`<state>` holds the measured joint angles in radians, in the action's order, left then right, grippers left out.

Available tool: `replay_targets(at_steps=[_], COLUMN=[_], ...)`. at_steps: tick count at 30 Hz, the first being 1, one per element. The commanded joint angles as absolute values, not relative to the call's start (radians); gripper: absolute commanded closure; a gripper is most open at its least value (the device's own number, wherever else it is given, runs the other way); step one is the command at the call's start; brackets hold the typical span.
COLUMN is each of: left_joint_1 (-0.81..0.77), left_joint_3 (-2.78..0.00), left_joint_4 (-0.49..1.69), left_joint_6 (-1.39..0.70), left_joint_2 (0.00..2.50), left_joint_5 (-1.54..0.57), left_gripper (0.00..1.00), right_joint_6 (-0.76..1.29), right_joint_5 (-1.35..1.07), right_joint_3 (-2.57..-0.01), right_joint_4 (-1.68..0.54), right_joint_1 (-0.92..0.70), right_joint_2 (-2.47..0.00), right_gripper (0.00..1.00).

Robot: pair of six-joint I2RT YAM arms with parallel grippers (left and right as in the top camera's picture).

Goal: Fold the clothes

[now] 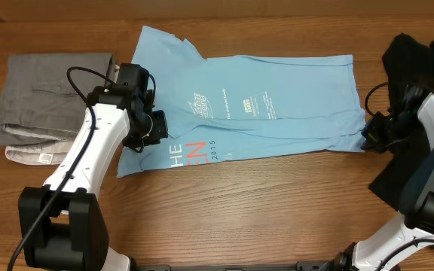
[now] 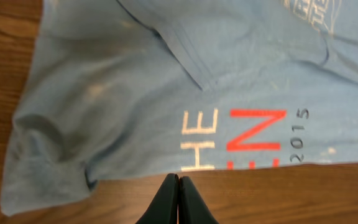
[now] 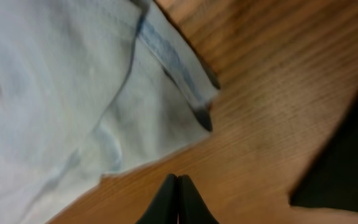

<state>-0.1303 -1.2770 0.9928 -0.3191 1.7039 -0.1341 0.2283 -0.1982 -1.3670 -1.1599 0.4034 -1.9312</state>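
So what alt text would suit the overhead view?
A light blue T-shirt lies partly folded on a wooden table. The left gripper sits at its left end and the right gripper at its right corner, both shut. Folded grey clothes lie at the left, black cloth at the right.

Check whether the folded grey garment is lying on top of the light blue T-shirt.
No, the folded grey garment lies on the wooden table beside the light blue T-shirt, not on it.
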Motion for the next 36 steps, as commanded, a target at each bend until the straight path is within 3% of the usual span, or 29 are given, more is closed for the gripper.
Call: replay_targets(at_steps=[1, 24, 36], left_joint_1=[-0.126, -0.104, -0.030], left_joint_3=[-1.245, -1.156, -1.154], left_joint_4=[0.962, 0.886, 0.884], left_joint_6=[-0.353, -0.416, -0.404], left_joint_2=[1.700, 1.918, 1.924], left_joint_5=[-0.076, 0.012, 0.194], left_gripper=[0.96, 0.96, 0.96], right_joint_6=[0.239, 0.247, 0.292], right_joint_5=[-0.210, -0.197, 0.025], right_joint_3=[-1.330, -1.173, -1.158], right_joint_4=[-1.106, -0.886, -0.750], right_joint_1=[0.403, 0.402, 0.405], right_joint_2=[-1.926, -1.928, -1.928], right_gripper=[0.96, 0.96, 0.96])
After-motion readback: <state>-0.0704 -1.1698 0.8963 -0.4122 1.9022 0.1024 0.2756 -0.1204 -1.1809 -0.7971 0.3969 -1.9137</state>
